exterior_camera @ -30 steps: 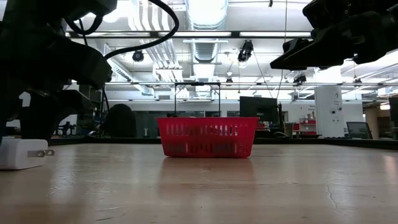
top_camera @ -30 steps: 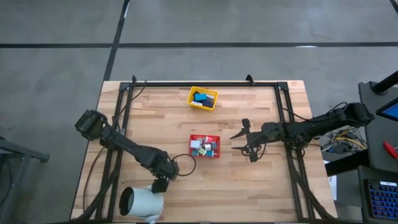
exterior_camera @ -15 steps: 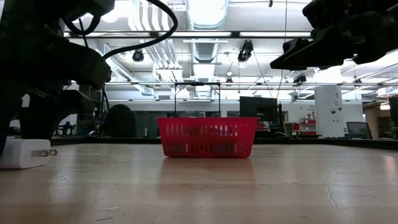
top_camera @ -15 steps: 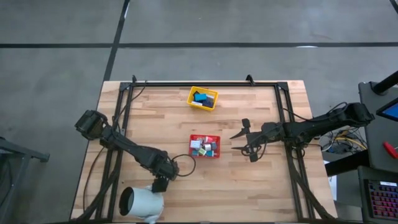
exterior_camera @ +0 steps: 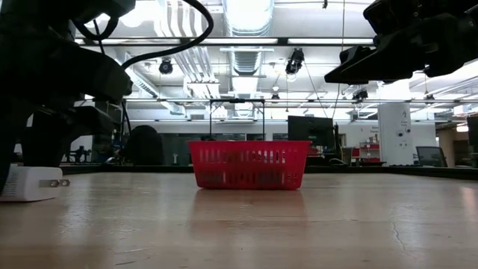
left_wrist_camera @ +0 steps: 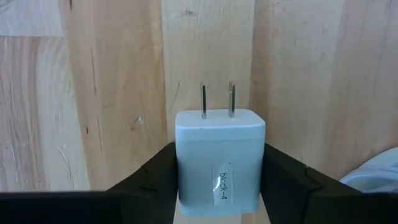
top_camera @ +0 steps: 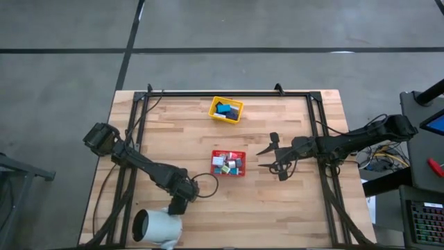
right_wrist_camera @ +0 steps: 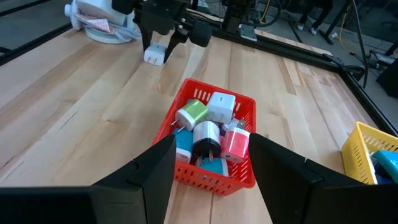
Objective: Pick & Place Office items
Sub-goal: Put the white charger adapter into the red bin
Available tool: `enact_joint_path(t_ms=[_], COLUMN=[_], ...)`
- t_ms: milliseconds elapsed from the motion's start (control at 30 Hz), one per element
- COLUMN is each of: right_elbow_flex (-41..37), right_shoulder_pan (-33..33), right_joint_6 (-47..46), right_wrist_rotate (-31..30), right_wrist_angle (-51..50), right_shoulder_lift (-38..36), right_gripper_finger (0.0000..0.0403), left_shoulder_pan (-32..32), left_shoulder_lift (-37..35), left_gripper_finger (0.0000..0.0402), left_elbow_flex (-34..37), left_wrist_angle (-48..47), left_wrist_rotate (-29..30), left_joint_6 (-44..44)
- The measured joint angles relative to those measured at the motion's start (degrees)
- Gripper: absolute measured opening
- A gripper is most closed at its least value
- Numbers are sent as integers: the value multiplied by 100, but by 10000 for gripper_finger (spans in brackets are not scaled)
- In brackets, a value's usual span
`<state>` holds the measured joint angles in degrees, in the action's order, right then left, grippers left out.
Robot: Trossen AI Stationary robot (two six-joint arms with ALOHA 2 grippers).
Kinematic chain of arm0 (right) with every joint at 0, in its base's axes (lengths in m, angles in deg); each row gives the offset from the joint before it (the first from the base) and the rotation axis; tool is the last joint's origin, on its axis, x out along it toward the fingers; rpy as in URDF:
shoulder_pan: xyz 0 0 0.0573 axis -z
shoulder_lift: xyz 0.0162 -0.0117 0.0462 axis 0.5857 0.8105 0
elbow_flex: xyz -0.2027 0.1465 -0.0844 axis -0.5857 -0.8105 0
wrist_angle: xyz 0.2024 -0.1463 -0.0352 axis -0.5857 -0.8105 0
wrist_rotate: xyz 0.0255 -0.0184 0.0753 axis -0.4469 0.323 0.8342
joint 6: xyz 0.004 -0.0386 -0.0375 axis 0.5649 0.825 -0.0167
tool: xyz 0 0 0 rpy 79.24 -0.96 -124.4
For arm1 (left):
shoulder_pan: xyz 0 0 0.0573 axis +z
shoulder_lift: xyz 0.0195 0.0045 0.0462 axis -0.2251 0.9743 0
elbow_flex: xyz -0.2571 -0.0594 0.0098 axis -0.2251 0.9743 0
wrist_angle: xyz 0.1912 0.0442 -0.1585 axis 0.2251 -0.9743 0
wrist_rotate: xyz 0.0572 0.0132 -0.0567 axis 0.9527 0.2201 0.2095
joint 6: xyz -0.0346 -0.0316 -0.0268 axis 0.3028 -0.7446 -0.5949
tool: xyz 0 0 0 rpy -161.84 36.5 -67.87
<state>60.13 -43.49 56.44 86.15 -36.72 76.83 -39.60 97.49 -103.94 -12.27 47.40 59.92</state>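
wooden table (top_camera: 277,201), red tray (top_camera: 238,153), yellow tray (top_camera: 214,111), white cylinder (top_camera: 156,228)

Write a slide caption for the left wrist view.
Left gripper closing around a white plug adapter, prongs pointing away, on the wooden table.

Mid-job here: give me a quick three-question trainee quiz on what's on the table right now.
1. True or false: the white charger sits between the left gripper fingers.
2. Which tray lies nearer the right gripper? A) yellow tray B) red tray
3. What large thing lies by the left gripper?

Key:
1. True
2. B
3. The white cylinder
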Motion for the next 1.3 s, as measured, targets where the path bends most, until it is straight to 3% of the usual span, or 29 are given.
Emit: enact_joint_path(t_ms=[300,1300], right_elbow_flex=[0,0], right_shoulder_pan=[0,1], right_joint_6=[0,-17], right_wrist_rotate=[0,22], right_wrist_angle=[0,-2], right_shoulder_lift=[0,-7], right_gripper_finger=[201,201], left_shoulder_pan=[0,-8], left_shoulder_lift=[4,-13], left_gripper_finger=[175,175], left_elbow_flex=[4,22], left_wrist_angle=[10,597], left_wrist_rotate=[23,905], left_joint_6=[268,655])
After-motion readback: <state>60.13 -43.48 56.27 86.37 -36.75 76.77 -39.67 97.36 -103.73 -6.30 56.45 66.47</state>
